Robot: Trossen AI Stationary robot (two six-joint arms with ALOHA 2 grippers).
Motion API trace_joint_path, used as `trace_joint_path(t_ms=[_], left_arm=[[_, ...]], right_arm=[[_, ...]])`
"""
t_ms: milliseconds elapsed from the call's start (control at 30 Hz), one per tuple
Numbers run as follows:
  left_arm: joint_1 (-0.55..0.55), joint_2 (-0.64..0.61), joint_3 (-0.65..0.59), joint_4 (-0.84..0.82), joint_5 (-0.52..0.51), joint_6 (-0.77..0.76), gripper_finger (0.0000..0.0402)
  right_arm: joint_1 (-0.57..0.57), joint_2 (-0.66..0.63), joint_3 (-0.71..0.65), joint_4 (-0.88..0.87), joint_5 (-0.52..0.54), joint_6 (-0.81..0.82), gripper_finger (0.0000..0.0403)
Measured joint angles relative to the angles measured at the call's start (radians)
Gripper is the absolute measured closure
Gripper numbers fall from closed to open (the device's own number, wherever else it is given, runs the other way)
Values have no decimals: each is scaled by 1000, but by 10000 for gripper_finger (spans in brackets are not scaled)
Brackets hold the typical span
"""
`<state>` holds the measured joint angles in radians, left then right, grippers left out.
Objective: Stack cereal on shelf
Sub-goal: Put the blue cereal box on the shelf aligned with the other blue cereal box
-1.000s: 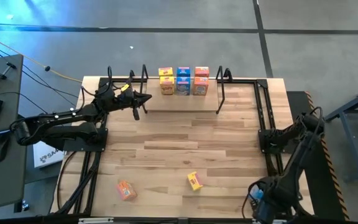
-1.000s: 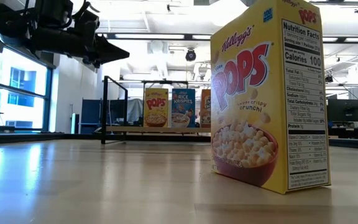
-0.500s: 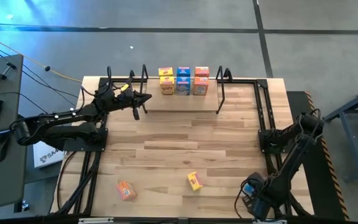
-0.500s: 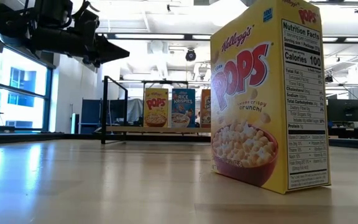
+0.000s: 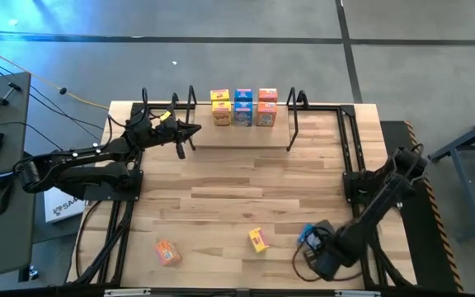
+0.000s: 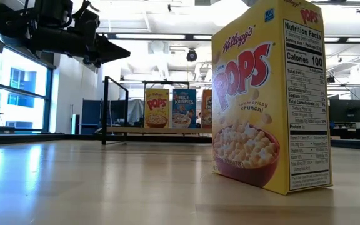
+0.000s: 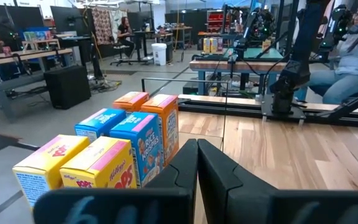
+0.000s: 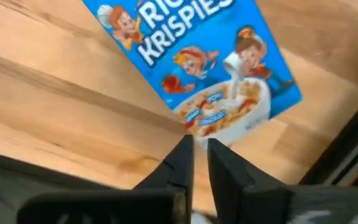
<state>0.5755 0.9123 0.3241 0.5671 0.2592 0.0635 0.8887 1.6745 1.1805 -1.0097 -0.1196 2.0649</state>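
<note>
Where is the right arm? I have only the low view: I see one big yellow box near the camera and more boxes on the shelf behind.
Observer: The right gripper is low over the table's front right part, right at a blue cereal box that lies flat on the wood.
Operator: Are other boxes loose on the table?
Observer: Yes, an orange box lies near the front left corner.
Operator: And the left arm?
Observer: The left gripper is shut and empty, above the left end of the shelf.
</note>
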Motion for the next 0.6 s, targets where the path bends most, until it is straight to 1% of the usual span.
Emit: trace_joint_path(t_ms=[133, 167, 200, 267, 367, 433, 500, 600], left_arm=[[0, 0, 0, -6, 4, 0, 399], [0, 0, 0, -9, 8, 0, 399], [0, 0, 0, -12, 10, 0, 399], [0, 0, 0, -19, 11, 2, 399], [-1, 0, 0, -24, 17, 17, 399], [-1, 0, 0, -24, 41, 19, 399], [-3, 0, 0, -23, 76, 27, 399], [-15, 0, 0, -22, 106, 43, 399]], right_arm=[[-22, 0, -4, 7, -226, 49, 330], [-14, 0, -9, 11, -253, 65, 324], [-5, 0, -18, 17, -259, 87, 321], [7, 0, -54, 42, -253, 132, 321], [5, 0, -128, 93, -187, 156, 333], [-11, 0, -178, 138, -142, 147, 346], [-37, 0, -219, 153, -91, 101, 359], [-98, 0, -253, 96, -9, -6, 371]])
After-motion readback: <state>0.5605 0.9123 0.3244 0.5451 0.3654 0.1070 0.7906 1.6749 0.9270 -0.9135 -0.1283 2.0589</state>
